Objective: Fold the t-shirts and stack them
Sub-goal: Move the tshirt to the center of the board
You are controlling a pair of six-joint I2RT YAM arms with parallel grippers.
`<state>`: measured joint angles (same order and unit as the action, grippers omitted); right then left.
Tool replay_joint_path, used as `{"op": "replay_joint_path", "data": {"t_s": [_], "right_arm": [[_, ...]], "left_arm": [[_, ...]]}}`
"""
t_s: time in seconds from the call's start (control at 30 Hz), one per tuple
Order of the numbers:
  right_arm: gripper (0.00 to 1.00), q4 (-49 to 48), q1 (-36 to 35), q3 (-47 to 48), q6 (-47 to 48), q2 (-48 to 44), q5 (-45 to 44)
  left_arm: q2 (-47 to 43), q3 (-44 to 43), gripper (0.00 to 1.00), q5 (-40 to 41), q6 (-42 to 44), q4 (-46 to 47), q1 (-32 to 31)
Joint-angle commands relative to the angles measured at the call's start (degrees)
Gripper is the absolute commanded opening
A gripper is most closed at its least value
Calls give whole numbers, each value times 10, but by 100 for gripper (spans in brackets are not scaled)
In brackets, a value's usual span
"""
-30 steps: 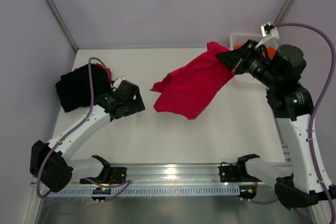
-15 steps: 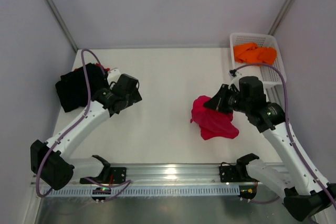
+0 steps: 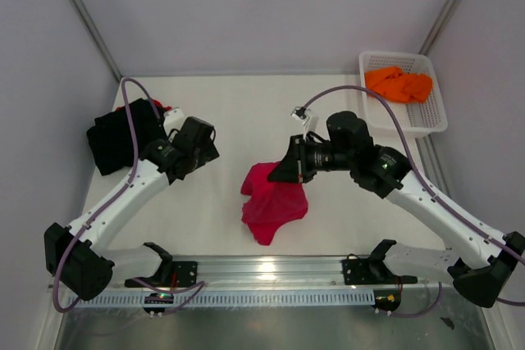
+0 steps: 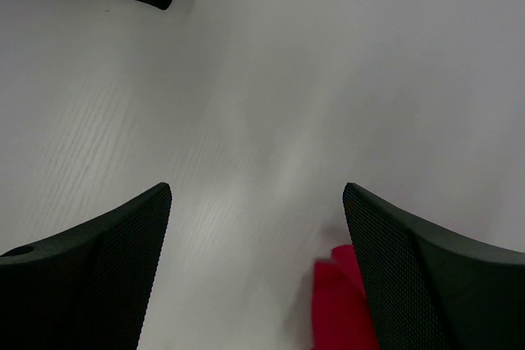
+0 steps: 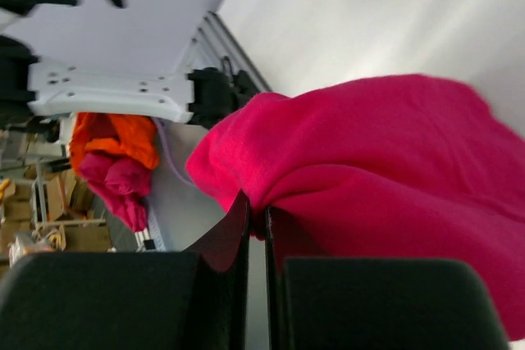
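Observation:
My right gripper (image 3: pixel 289 171) is shut on a fold of the crimson t-shirt (image 3: pixel 271 202), which hangs bunched below it over the front middle of the table. In the right wrist view the shut gripper (image 5: pixel 256 211) pinches the crimson t-shirt (image 5: pixel 385 170) at its edge. My left gripper (image 3: pixel 205 143) stands open beside a black t-shirt (image 3: pixel 119 137) at the left, with a sliver of red t-shirt (image 3: pixel 166 110) under it. In the left wrist view the open gripper (image 4: pixel 257 194) holds nothing; the crimson t-shirt (image 4: pixel 338 305) peeks in by the right finger. An orange t-shirt (image 3: pixel 399 84) lies in the basket.
The white mesh basket (image 3: pixel 408 126) stands at the back right corner. A metal rail (image 3: pixel 262 272) runs along the near edge between the arm bases. Walls close the table on the left, back and right.
My right arm has swung from the basket at the back right to the front middle, carrying the crimson t-shirt, which went from spread to bunched. The left arm barely moved.

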<state>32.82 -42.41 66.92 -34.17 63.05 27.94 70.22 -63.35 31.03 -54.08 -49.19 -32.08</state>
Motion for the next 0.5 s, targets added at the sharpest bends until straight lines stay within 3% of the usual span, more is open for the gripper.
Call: {"op": "replay_joint_path", "data": {"t_s": [0.0, 0.17, 0.37, 0.4, 0.43, 0.47], "right_arm": [[3, -169, -15, 40, -14, -21, 85], [3, -274, -15, 17, -70, -49, 56], [4, -131, -15, -26, -54, -71, -134], [13, -112, -14, -35, -54, -74, -154], [34, -96, -15, -40, -56, -75, -169], [66, -83, -15, -43, -52, -76, -178]], "left_arm": [[-8, -9, 88, 17, -20, -5, 3], [-8, -5, 87, 17, -28, -10, 3], [-16, -3, 87, 18, -29, -13, 3], [-18, -3, 87, 20, -28, -14, 3], [-20, -2, 88, 22, -23, -14, 3], [-22, -1, 87, 22, -22, -14, 3]]}}
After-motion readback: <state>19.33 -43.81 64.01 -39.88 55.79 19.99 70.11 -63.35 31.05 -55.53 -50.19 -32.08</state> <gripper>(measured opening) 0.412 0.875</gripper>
